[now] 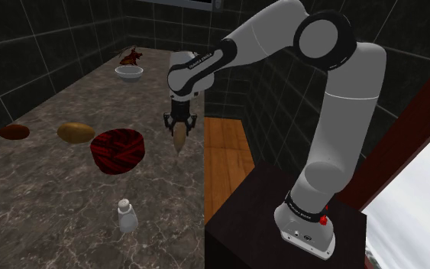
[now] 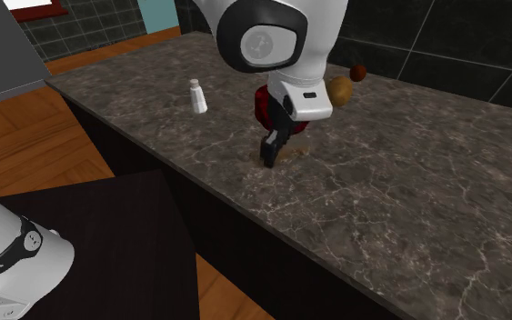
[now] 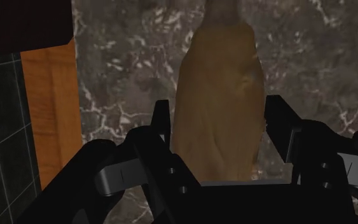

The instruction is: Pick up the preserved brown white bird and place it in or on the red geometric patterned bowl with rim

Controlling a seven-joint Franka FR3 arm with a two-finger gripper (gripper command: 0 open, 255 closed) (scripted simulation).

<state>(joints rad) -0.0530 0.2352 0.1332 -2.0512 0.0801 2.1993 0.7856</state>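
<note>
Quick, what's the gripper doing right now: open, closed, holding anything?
Gripper: closed on the tan bird, one finger on each side of it.

Tan bird [image 1: 180, 140] near red patterned bowl [image 1: 118, 150]

a dark marbled counter [image 1: 60, 195] is shown. on it are set a red patterned bowl [image 1: 118, 150], a tan rounded lump [image 1: 75, 132] beside it, a dark brown disc [image 1: 14, 131], a white shaker [image 1: 127, 215], and, farther back, a white bowl [image 1: 129, 72].
</note>
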